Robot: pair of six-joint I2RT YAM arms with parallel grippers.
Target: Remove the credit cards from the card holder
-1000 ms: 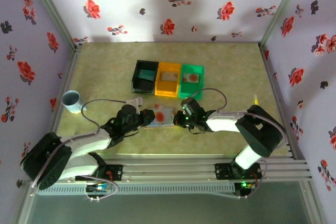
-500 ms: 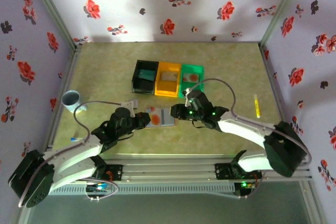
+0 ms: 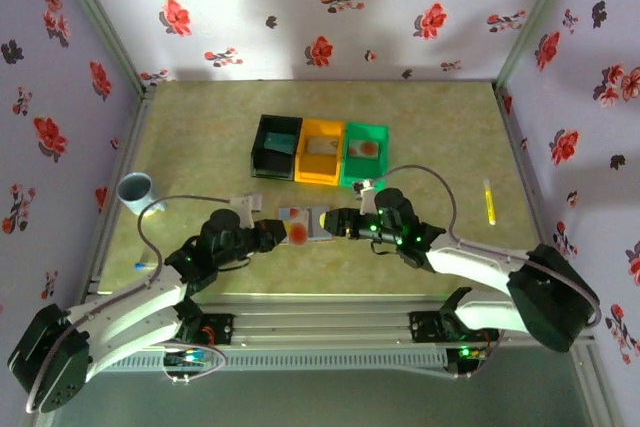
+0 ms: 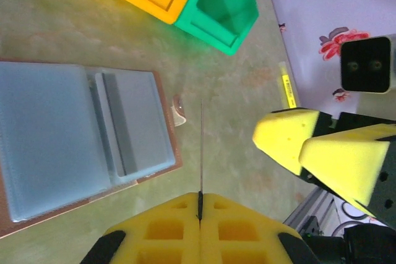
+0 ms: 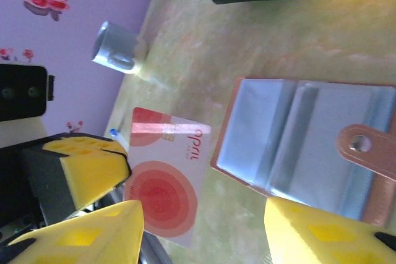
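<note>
The left fingers and right fingers are faced in yellow stuff that looks like matt, faintly porous foam. Pinched in the left pair, the card is thin, smooth plastic with a slight sheen. Between the right pair, the holder shows a dull, soft blue-grey lining edged in brownish-pink, leather-like skin. Its tab carries a small shiny stud. Beyond the fingers, the bins are glossy moulded plastic, and the worktop is mottled and matt.
</note>
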